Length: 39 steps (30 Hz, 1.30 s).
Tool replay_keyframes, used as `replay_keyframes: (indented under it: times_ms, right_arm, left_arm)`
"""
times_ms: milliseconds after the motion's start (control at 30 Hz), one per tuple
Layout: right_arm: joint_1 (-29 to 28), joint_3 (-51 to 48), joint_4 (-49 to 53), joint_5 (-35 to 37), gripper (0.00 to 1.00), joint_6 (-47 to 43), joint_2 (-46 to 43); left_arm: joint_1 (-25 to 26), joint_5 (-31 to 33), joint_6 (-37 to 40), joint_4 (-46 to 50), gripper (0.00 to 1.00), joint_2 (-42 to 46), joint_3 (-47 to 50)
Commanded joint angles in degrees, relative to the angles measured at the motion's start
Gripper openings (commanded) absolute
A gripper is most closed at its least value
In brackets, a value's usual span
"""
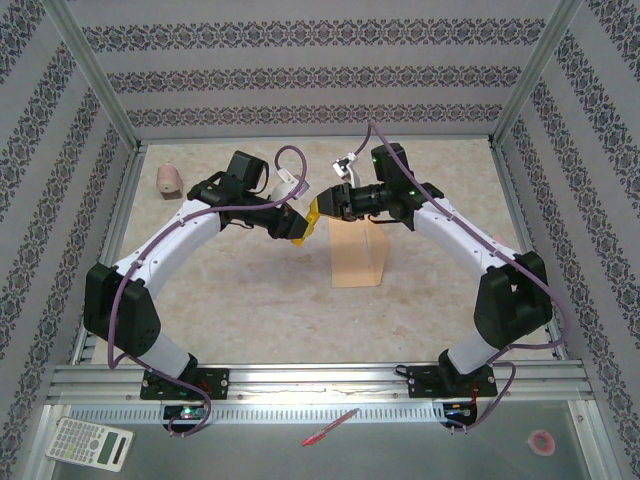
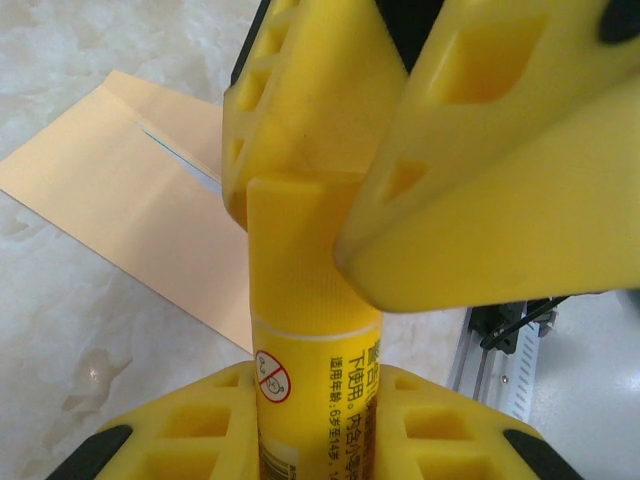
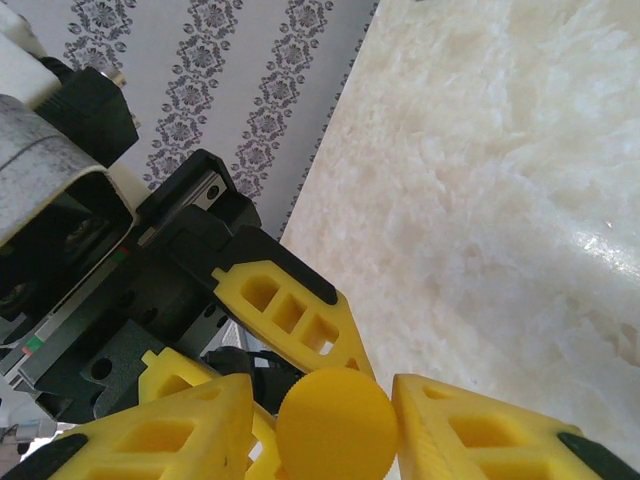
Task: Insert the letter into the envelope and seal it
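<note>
The tan envelope [image 1: 358, 255] lies flat on the table right of centre; in the left wrist view the envelope [image 2: 120, 180] has its flap folded open. The letter is hidden or out of view. Above the envelope's left edge the two grippers meet over a yellow glue stick [image 2: 315, 380]. My left gripper [image 1: 295, 228] [image 2: 320, 410] is shut on the stick's printed body. My right gripper [image 1: 322, 207] [image 3: 337, 425] is closing on its ribbed cap [image 2: 300, 250], whose round end [image 3: 337, 440] faces the right wrist camera. The right fingers [image 2: 500, 180] close in on the cap from both sides.
A pink object [image 1: 168, 179] sits at the back left of the table. In front of the rail lie a calculator [image 1: 90, 443], a red pen [image 1: 330, 427] and a pink ring [image 1: 541, 440]. Patterned walls and metal posts enclose the table.
</note>
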State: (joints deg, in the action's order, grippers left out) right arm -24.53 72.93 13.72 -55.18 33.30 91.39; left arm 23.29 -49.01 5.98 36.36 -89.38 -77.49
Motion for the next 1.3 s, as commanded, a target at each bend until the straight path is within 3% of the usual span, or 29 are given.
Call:
replay_keyframes:
  times_ms: [0, 633, 1067, 1267]
  right_arm:
    - [-0.51, 0.42, -1.39, -1.69, 0.4, 0.56, 0.98]
    - [-0.27, 1.69, -1.69, -0.42, 0.2, 1.48, 1.25]
    - [3.57, 2.05, -1.4, 1.32, 0.16, 2.34, -0.2]
    - [5.2, 2.05, -1.14, 1.81, 0.14, 2.3, -1.11]
  left_arm:
    - [0.7, -0.09, -0.18, -2.4, 0.13, 0.61, 0.24]
    - [0.57, -0.12, -0.35, -3.51, 0.12, 0.35, 1.56]
    - [0.53, 0.22, 0.0, -3.16, 0.09, 0.62, 2.52]
    - [0.57, 0.19, 0.26, -2.47, 0.01, 0.11, 2.78]
